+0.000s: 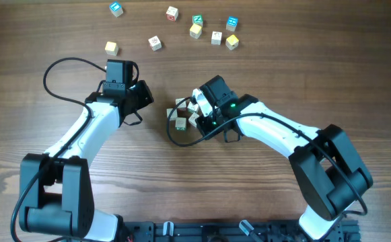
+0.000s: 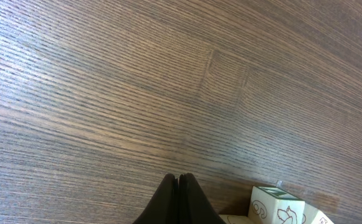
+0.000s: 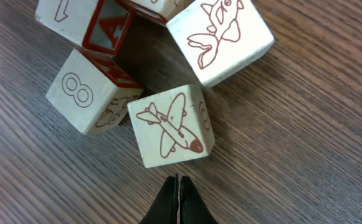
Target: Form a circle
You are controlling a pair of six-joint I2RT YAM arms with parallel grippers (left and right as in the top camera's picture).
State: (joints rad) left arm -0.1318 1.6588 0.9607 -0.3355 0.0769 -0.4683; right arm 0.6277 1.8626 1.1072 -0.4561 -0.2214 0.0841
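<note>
Cubes bunched at mid-bench, that's the circle [image 1: 182, 114], a tight knot of little pale wooden blocks sitting between the two arms, well apart from the loose cubes [image 1: 195, 29] scattered along the far edge of the bench [image 1: 262, 195]. Right pincer [image 3: 178, 199] is pressed together, tips meeting, empty, and pointed straight at the airplane cube [image 3: 171, 126], just short of its near face. That block leans in beside the 8 cube [image 3: 87, 93], with the red A cube [image 3: 109, 28] and a line-drawn animal cube [image 3: 221, 37] crowding behind. Left pincer [image 2: 178, 199] is pinched shut on nothing too, over bare wood, a green-edged cube [image 2: 277, 205] peeking in at the corner of its view. These look light, rigid and smooth-faced, so I'd expect them to skate on the wood grain and spin if touched off-centre. Best bet for a nudge: low, square on the middle of a flat face. For a lift, two opposite faces, though the neighbours leave little room.
</note>
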